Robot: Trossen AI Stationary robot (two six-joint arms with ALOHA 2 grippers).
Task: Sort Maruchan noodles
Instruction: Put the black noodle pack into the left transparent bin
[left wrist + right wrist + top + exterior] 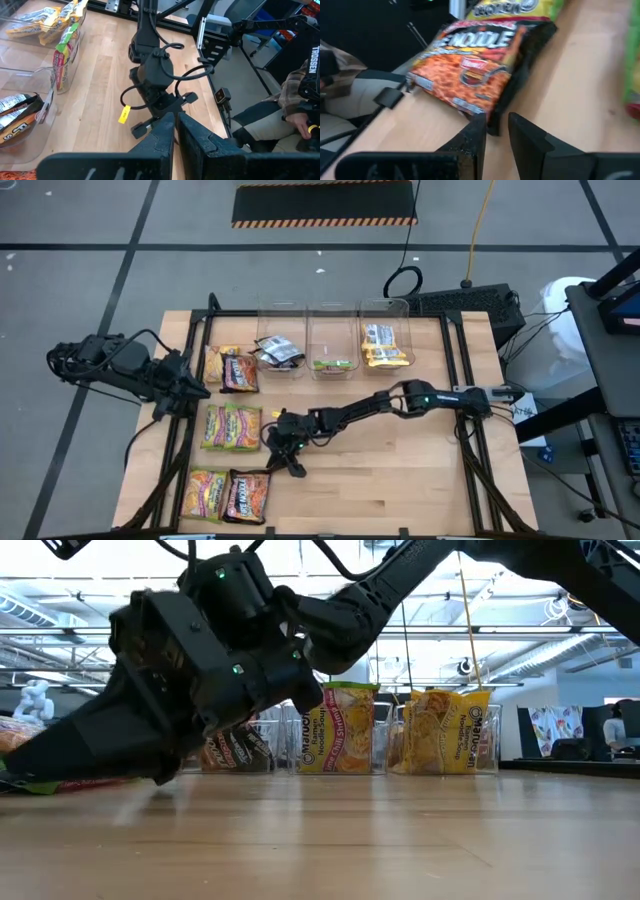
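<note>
Right wrist view: jaws of right gripper spread narrowly, nothing pinched yet, tips just short of black-and-red packet at near-left corner of surface. Left gripper parked by surface's left edge, jaws nearly pressed together, empty. Best approach, probably: slide one jaw under packet's near edge, pinch crinkly rim, lift clear of yellow neighbour before swinging toward bin holding black packets. Count (loose, high view): six packets on surface, two black-red, four yellow or green. Three clear bins, each already stocked; contents too bunched to count.
</note>
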